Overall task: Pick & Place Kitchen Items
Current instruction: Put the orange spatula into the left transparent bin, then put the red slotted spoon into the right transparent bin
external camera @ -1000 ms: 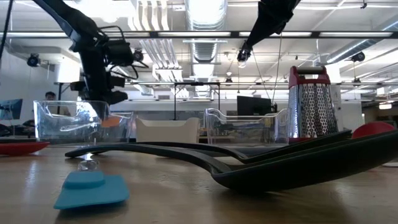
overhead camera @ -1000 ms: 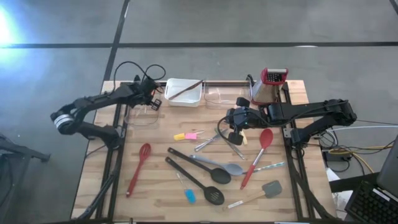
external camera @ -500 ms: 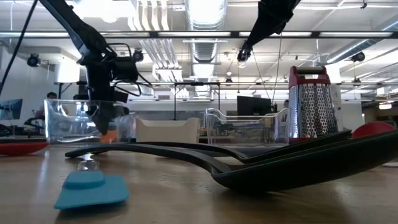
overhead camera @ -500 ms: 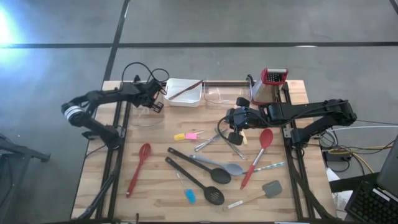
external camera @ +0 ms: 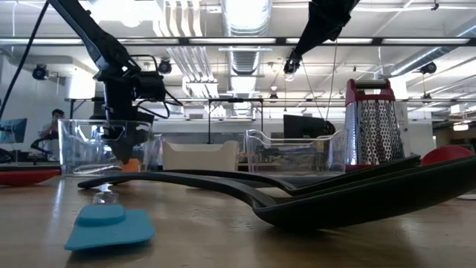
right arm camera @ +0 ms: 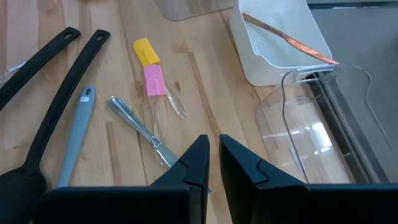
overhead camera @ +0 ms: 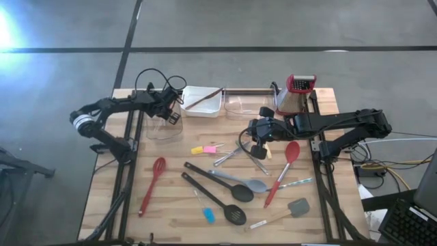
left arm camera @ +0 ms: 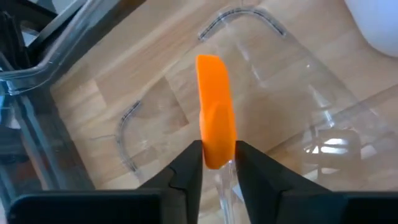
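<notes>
Left gripper (left arm camera: 217, 163) releasing orange spatula (left arm camera: 214, 109) inside clear bin (overhead camera: 160, 128); placing step, next: withdraw upward

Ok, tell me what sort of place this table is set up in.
Probably a robotics lab or workshop in an open-plan office, not a kitchen. The wooden table stands on a bare concrete floor, exposed ducts run overhead, and a person sits at a monitor behind.
</notes>
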You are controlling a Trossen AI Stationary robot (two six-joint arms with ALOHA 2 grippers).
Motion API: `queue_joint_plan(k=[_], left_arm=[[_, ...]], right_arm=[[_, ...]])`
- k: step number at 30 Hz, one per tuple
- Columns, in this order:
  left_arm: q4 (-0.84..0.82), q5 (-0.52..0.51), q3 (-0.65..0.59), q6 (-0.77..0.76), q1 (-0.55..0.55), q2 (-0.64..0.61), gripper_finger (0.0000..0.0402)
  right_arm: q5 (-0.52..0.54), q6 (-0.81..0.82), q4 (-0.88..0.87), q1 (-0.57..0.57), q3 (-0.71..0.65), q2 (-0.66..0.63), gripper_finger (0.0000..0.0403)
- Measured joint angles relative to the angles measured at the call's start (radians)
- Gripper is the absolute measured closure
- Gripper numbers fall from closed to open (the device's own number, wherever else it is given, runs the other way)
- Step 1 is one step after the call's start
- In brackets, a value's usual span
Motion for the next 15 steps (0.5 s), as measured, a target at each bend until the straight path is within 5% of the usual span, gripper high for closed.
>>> queue_joint_plan(k=[8, 15], left_arm=[[-0.026, 0.001, 0.006, 0.018, 0.000, -0.083, 0.0246], [-0.233, -0.004, 0.080, 0.011, 0.000, -0.202, 0.0226]], right_arm=[[0.000, 0.000, 0.000, 0.000, 0.000, 0.000, 0.0369], [0.000, 0.000, 0.000, 0.000, 0.000, 0.000, 0.0369]])
